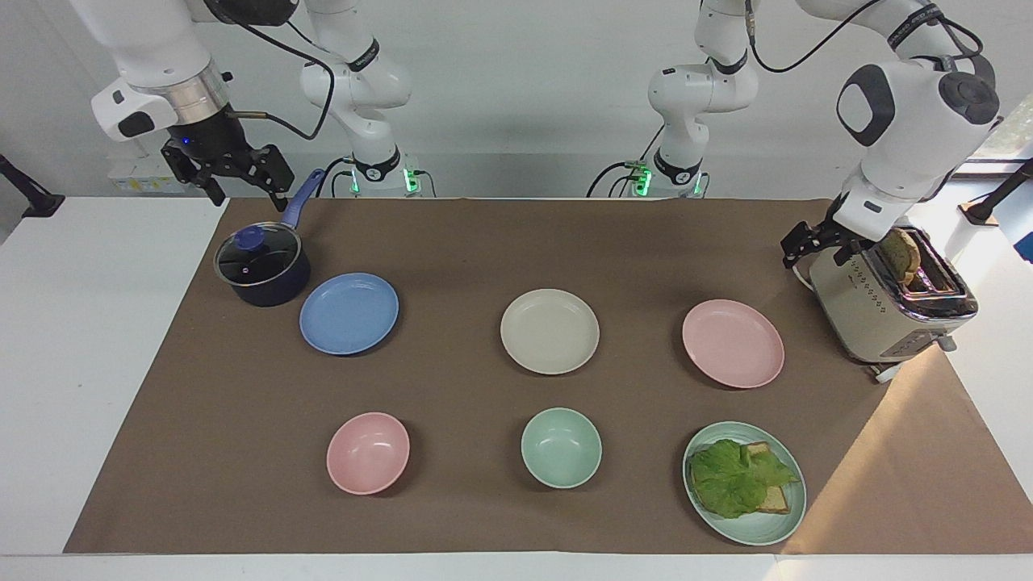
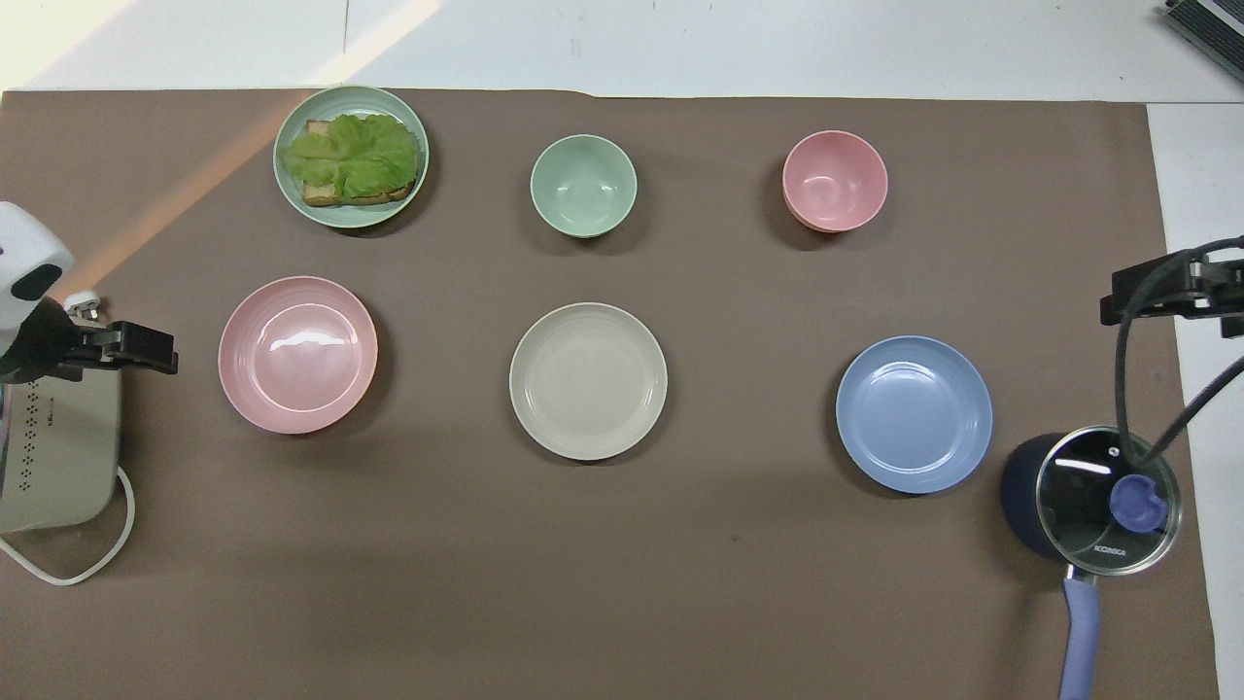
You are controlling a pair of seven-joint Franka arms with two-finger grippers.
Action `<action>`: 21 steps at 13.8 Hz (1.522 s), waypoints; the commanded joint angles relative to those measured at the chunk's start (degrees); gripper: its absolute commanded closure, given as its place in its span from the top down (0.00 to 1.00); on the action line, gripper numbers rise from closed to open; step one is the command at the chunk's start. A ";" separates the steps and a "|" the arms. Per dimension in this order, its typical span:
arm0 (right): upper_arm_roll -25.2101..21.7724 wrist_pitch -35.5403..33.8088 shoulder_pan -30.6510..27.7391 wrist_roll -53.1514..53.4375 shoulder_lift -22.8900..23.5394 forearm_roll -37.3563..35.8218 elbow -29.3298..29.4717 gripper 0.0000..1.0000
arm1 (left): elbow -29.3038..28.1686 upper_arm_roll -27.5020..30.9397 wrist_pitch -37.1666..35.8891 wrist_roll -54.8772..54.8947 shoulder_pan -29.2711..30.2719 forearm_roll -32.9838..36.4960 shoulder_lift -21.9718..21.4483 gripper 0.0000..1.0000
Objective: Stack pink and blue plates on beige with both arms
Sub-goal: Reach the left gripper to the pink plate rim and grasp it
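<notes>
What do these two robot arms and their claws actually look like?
Both arms are chunky white jointed tubes with rounded dark grey caps at the joints and black cables looping along them. Green lights glow at their bases. The right arm has a shiny metal ring at its wrist above the black right gripper, which shows a small blue light. The left arm ends in the black, two-fingered left gripper.
</notes>
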 commanded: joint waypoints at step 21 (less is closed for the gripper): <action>0.23 0.44 -0.46 -1.11 -1.23 0.56 -1.43 1.00 | -9.46 -0.17 18.39 -4.04 2.16 -4.39 13.76 1.00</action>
